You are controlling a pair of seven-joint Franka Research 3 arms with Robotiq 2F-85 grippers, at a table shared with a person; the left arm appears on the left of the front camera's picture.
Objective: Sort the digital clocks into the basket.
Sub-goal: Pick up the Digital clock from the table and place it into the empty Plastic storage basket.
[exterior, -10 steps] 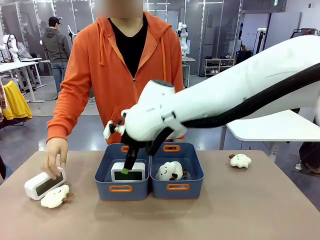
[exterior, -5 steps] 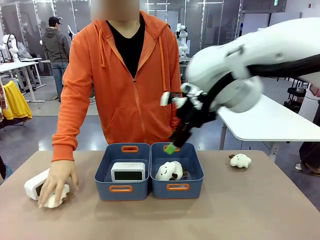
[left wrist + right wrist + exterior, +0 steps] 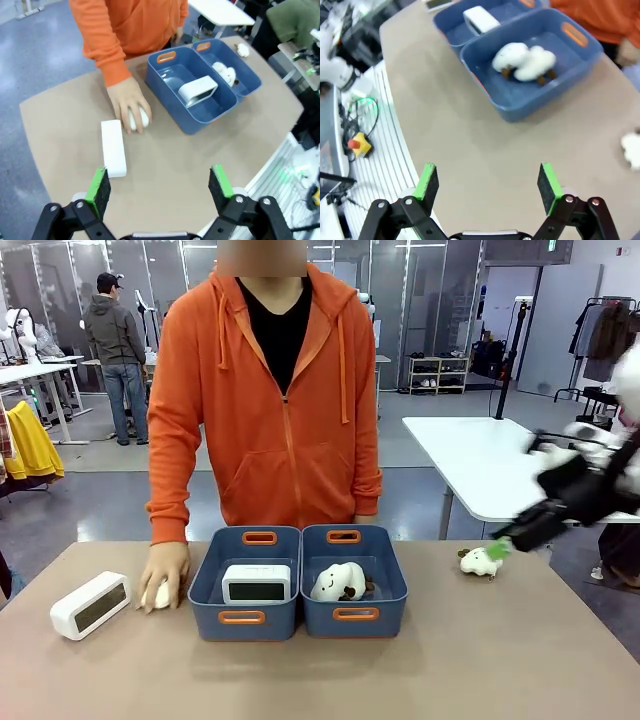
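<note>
One white digital clock (image 3: 256, 583) stands in the left blue basket (image 3: 205, 587), screen toward me. The other clock (image 3: 90, 605) lies on the table at the far left. My right gripper (image 3: 522, 533) hangs blurred over the table's right edge, far from both clocks. In the right wrist view my right gripper (image 3: 488, 181) is open and holds nothing, above bare table in front of the baskets, with the binned clock (image 3: 480, 19) far off. My left gripper (image 3: 160, 182) is open and high above the table, with the loose clock (image 3: 113, 148) below it and the binned clock (image 3: 198, 91) in its basket (image 3: 165, 75).
The second blue bin (image 3: 385, 585) holds two white plush toys (image 3: 340, 582). Another plush (image 3: 480, 561) lies on the table at the right. The person's hand (image 3: 165, 570) rests on a fourth plush (image 3: 160, 594) between the loose clock and the left basket.
My right arm has pulled up out of the left basket and swung far right, leaving the clock inside. The person's hand left the loose clock and slid a plush toward the baskets.
</note>
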